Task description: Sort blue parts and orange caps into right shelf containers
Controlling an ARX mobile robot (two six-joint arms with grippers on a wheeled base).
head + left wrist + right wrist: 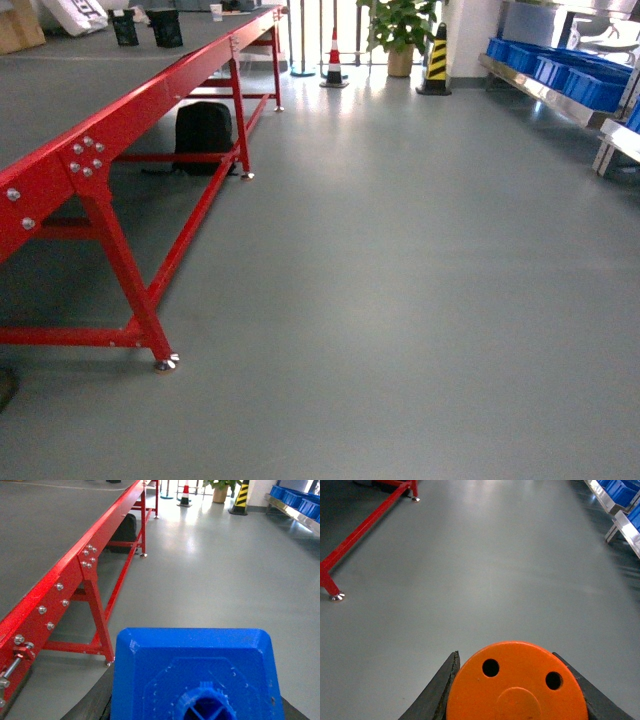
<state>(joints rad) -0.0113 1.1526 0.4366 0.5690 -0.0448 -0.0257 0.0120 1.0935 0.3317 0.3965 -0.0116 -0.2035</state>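
On my left wrist camera the blue part fills the bottom of the view, end-on, with dark end effector fingers showing at its lower left and right edges — the left end effector is clamped on it. On my right wrist camera the orange cap sits between two dark fingers, its flat top with two dark holes facing the lens — the right end effector is clamped on the cap.

Neither arm shows in my head view. There, the blue crates sit on a metal shelf at far right, well away across grey floor. To the left runs a red-framed tabletop, with a black backpack under it. At the back stand a red-and-white cone, a yellow-and-black cone and a potted plant.
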